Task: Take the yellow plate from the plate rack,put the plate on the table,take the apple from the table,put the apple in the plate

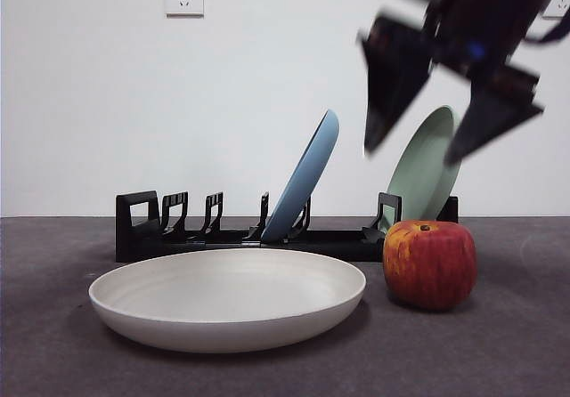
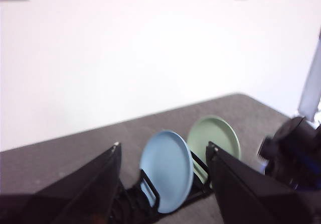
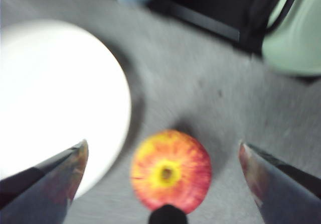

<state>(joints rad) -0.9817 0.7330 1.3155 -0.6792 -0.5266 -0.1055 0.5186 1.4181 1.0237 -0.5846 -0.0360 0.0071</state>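
Though motion blurs it, the right gripper [image 1: 414, 152] hangs jaws spread above the apple [image 1: 429, 263]; left gripper [image 2: 163, 151] likewise gapes.

Right wrist view smeared by motion: apple [image 3: 171, 177] between the open fingers [image 3: 55, 176] is soft-edged, yellow plate [image 3: 55, 108] washed out and cut at the frame edge. Rack [image 1: 267, 235] base partly hidden behind that plate in front view. Right gripper [image 1: 450, 152] blurred, top cropped.

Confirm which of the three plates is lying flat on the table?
The yellow plate, cream, flat on the table. The blue plate and green plate stand tilted in the plate rack.
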